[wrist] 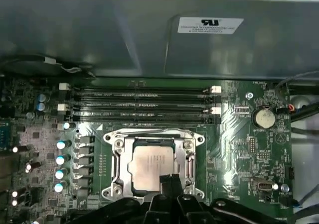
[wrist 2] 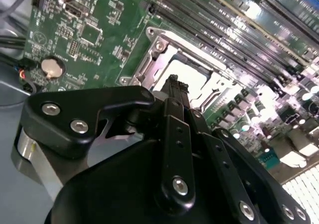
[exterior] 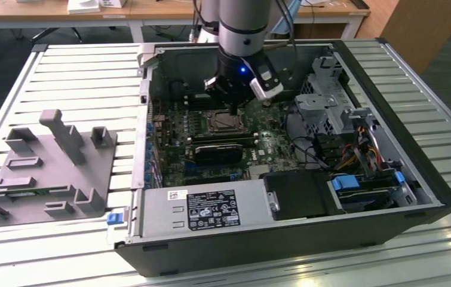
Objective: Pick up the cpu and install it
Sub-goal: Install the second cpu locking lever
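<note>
In the exterior view, the gripper (exterior: 234,109) hung just above the socket (exterior: 227,121) inside the case (exterior: 289,239) on a slatted table (exterior: 74,78).

In the second wrist view, the fingers (wrist 2: 173,84) looked nearly together; a hold could not be confirmed.

In the first wrist view, the cpu (wrist: 149,168) lay in the socket. Judged light, stiff and fragile; take it by its edges.

Shiny metal-topped cpu (wrist: 149,165) in a bright metal socket frame (wrist: 117,157).
</note>
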`<state>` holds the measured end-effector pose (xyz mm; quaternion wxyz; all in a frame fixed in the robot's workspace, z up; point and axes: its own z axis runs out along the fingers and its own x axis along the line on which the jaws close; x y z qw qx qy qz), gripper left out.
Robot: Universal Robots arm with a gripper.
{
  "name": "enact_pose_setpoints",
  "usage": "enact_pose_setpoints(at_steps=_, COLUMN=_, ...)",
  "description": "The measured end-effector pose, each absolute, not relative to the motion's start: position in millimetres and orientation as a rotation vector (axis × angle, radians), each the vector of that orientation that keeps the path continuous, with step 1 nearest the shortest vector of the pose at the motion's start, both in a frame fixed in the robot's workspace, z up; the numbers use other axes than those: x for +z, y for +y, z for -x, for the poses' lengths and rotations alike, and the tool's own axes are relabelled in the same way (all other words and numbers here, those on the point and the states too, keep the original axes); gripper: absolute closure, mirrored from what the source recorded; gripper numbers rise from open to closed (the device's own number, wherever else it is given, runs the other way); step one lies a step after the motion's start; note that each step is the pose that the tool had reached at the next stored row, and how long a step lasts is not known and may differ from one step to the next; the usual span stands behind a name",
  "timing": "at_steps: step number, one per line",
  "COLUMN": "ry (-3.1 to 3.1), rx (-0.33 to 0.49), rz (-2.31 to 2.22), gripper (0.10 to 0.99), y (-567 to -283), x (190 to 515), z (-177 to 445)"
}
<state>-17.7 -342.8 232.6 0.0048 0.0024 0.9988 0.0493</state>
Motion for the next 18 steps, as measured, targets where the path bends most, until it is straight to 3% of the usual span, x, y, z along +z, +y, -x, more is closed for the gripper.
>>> enact_pose_setpoints(at_steps=18, ry=3.143, rx=0.186, rz=-0.009, gripper=0.98, y=-379, x=232, z=16)
